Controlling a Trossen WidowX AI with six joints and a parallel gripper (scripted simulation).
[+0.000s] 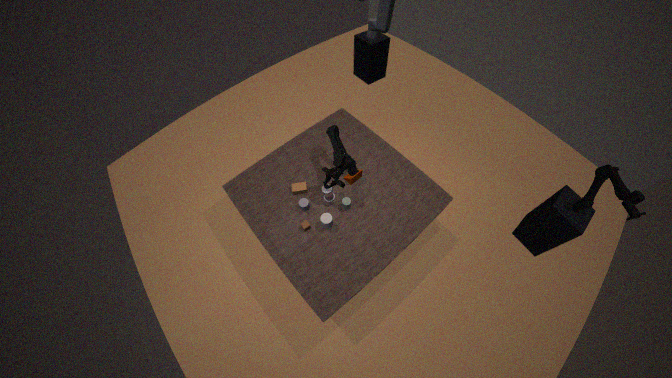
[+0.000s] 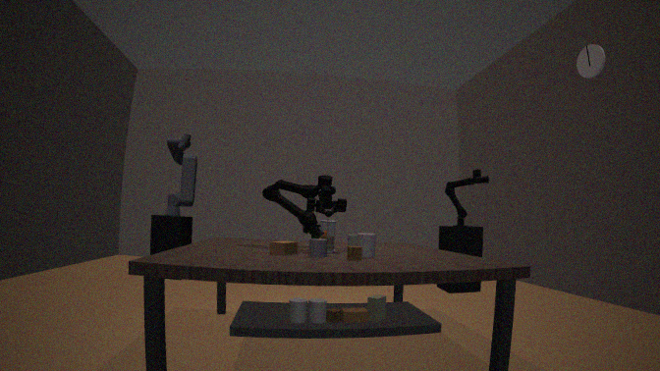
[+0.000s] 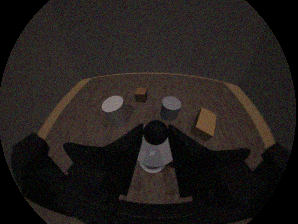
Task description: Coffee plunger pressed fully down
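Observation:
The coffee press [image 1: 329, 195] [image 2: 330, 236] [image 3: 152, 161] is a clear, pale cylinder standing upright on the wooden table [image 1: 325, 295] [image 2: 329, 276]. My gripper [image 1: 327, 185] [image 2: 328, 214] [image 3: 155, 127] points down over its top and is shut on the round black plunger knob [image 3: 156, 133], which shows between the fingertips in the wrist view. In the exterior view the fingertips are just above the press's top. The fingers and knob hide much of the press top, and I cannot tell how much plunger rod stands out.
Near the press are a grey cylinder [image 1: 304, 203] [image 2: 318, 247] [image 3: 171, 106], a greenish one [image 1: 346, 202], a taller white one [image 1: 326, 219] [image 3: 112, 104], an orange-brown block [image 1: 299, 188] [image 2: 283, 247] [image 3: 206, 123] and a small brown cube [image 1: 305, 226] [image 2: 355, 252] [image 3: 141, 94]. Two other arms stand off the table.

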